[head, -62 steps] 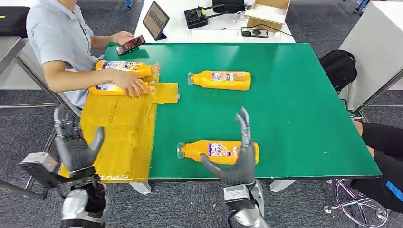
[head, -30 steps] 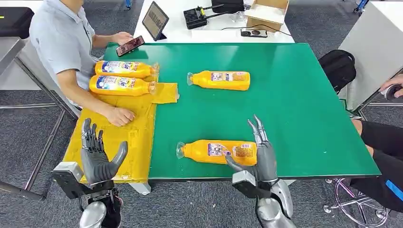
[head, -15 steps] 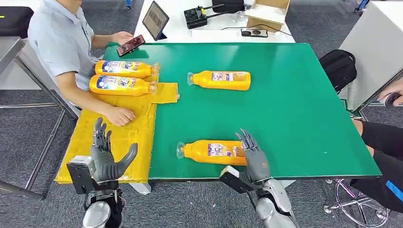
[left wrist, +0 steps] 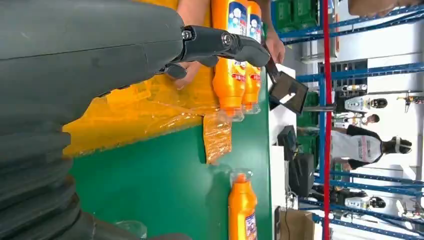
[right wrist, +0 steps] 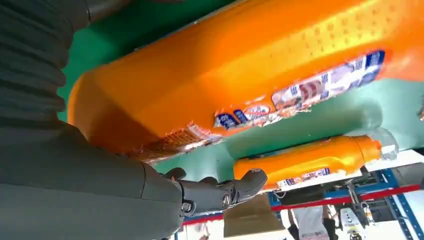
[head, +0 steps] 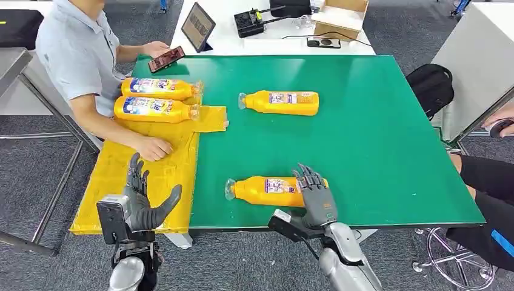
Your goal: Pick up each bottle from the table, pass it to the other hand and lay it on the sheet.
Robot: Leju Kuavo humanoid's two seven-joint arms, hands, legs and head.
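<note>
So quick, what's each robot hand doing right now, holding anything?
Left robot hand: open, empty, over the yellow sheet.
Right robot hand: fingers over the near bottle; not gripping it.

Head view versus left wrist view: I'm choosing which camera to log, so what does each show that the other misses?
Head view alone: the right hand lying over the near bottle, the left hand open above the yellow sheet, and a cardboard box. Left wrist view alone: blue shelving and a standing person beyond the table. Both: two bottles on the sheet, the far bottle on the green table, and the tablet.
</note>
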